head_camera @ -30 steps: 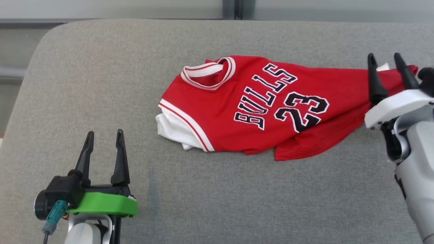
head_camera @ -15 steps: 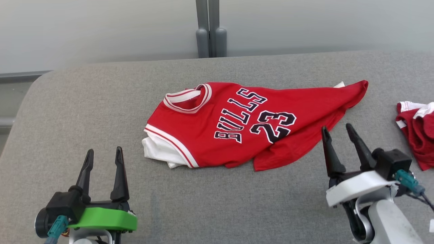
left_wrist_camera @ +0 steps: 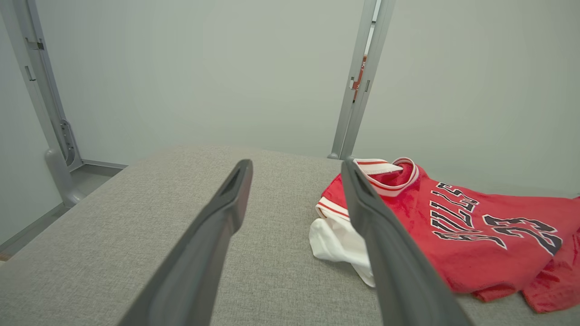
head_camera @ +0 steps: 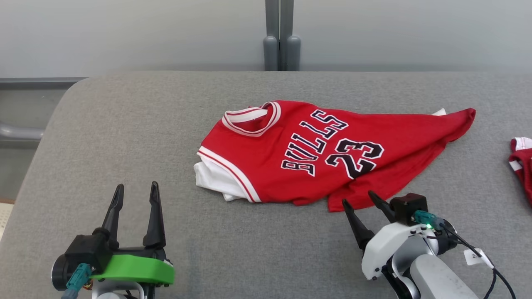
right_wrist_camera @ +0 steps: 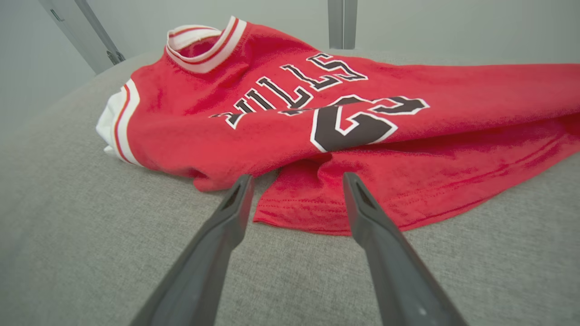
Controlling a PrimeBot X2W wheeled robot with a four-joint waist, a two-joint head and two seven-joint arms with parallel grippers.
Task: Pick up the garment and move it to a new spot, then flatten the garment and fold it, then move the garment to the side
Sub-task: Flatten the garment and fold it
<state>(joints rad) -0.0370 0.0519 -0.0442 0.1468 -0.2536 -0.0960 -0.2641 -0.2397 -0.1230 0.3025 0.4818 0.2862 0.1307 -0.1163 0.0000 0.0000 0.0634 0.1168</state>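
Hovering jaws apart, the right gripper (head_camera: 357, 197) is pointing at the near hem of the jersey (head_camera: 332, 153); the left gripper (head_camera: 137, 184) is gaping too

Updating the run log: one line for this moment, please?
jersey: rumpled on grey surface, unheld | left gripper: open, clear | right gripper: open, at near hem

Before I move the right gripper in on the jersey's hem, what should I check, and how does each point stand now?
1. Right gripper open: ok.
2. Its tips at the jersey's near hem: ok, just short of the edge.
3. Left gripper open and apart from the jersey: ok.
4. Jersey lying flat: not ok, rumpled, with a white layer sticking out.
5. Single layer at that hem: cannot tell.
6. Second red garment apart from the jersey: ok.
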